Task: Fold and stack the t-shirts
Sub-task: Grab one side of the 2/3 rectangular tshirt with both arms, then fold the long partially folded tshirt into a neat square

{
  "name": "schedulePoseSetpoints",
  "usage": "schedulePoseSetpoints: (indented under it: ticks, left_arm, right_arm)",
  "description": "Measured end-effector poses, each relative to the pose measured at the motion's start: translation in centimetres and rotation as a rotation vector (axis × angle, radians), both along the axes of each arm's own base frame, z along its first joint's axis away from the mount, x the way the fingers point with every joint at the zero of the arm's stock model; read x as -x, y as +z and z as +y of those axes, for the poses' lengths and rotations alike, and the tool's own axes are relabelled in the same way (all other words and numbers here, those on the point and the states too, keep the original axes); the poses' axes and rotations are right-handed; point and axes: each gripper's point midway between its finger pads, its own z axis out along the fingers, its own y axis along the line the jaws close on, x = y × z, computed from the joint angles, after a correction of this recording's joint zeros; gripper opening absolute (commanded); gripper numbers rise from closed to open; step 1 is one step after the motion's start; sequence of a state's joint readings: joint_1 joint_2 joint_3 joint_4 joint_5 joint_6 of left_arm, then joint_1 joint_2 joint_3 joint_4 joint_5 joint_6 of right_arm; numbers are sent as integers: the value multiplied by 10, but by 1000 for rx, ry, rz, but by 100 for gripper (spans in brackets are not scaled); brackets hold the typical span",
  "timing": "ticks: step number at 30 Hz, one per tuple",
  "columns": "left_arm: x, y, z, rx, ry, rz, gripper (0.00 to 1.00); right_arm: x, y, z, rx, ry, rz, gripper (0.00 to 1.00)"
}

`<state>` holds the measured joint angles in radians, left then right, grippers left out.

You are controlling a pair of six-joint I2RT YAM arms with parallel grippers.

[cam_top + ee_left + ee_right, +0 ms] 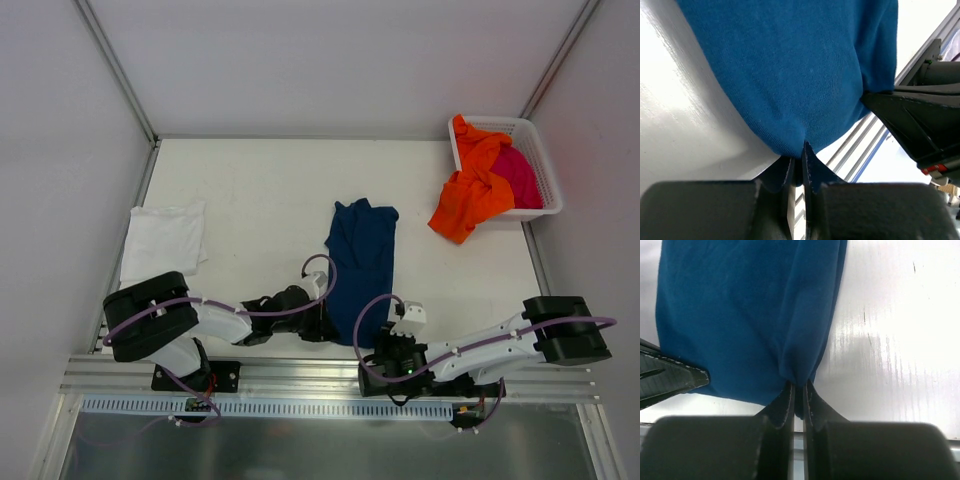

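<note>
Tabletop (260, 190): four t-shirts, navy (362, 262), white (160, 245), orange (470, 190), magenta (522, 178); one basket (538, 160).

I can read no text, label, brand, number or sign anywhere in my top view or either wrist view.

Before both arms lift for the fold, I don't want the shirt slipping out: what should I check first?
1. Left jaws shut on the near edge of the navy blue cloth t-shirt: ok.
2. Right jaws shut on that same edge, further right: ok.
3. How many layers each pinch holds: cannot tell.
4. Bare white table beyond the shirt's far end: ok.
5. Folded plain white t-shirt lies apart, at the left: ok.
6. Orange t-shirt inside the white plastic lattice basket: not ok, it spills over the rim.
</note>
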<state>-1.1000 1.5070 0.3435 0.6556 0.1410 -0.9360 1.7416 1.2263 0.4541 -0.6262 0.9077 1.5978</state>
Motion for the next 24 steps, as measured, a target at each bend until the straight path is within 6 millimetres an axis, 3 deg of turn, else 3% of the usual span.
schedulePoseSetpoints:
  ticks: [5, 8, 11, 15, 19, 24]
  left_arm:
    - [9, 1, -1, -60, 2, -26, 0]
    - [23, 2, 1, -134, -5, -53, 0]
    - [38, 2, 12, -202, -10, -63, 0]
    - [38, 6, 33, -268, 37, -70, 0]
    - [25, 34, 40, -280, 98, -125, 0]
    - [-3, 80, 38, -263, 177, -222, 0]
  right_arm:
    - [4, 10, 5, 69, 8, 5, 0]
    - [13, 21, 19, 105, 34, 9, 0]
    - [22, 34, 34, 118, 59, 8, 1]
    - [27, 53, 47, 137, 73, -7, 0]
    - [23, 74, 51, 160, 62, -51, 1]
    - [9, 90, 37, 221, 33, -114, 0]
